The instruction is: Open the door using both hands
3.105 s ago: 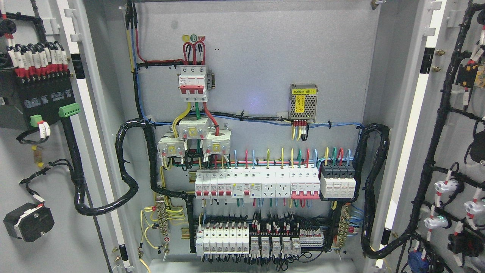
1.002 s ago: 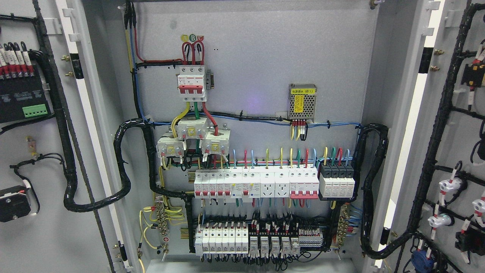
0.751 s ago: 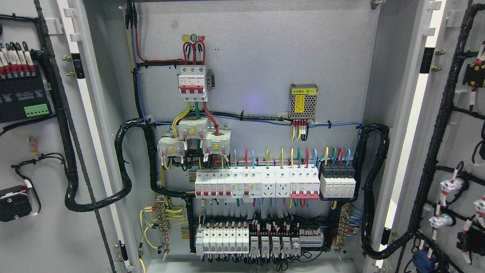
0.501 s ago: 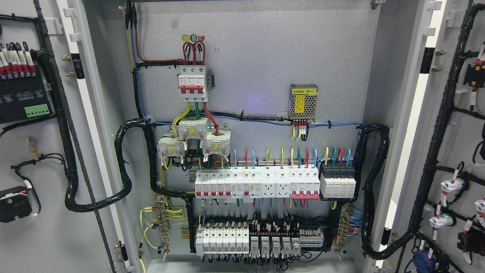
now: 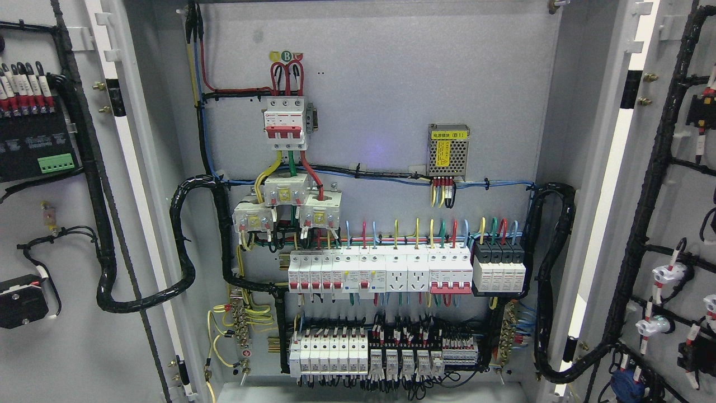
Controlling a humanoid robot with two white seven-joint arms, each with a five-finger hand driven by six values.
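Both cabinet doors stood swung wide, their inner faces turned toward the camera: the left door filled the left edge of the view, the right door the right edge. Neither robot hand nor arm showed anywhere in the view, so whether the fingers were apart or together could not be told. Between the doors the grey back panel lay fully exposed. A red-handled main breaker sat upper left of centre, a small mesh-cased power supply with a yellow label to its right. Below ran a row of white breakers, and under that a terminal row. A thick black cable loom looped from the panel across to the left door; another black loom curved down the panel's right side toward the right door. A black module with a green connector was mounted on the left door.
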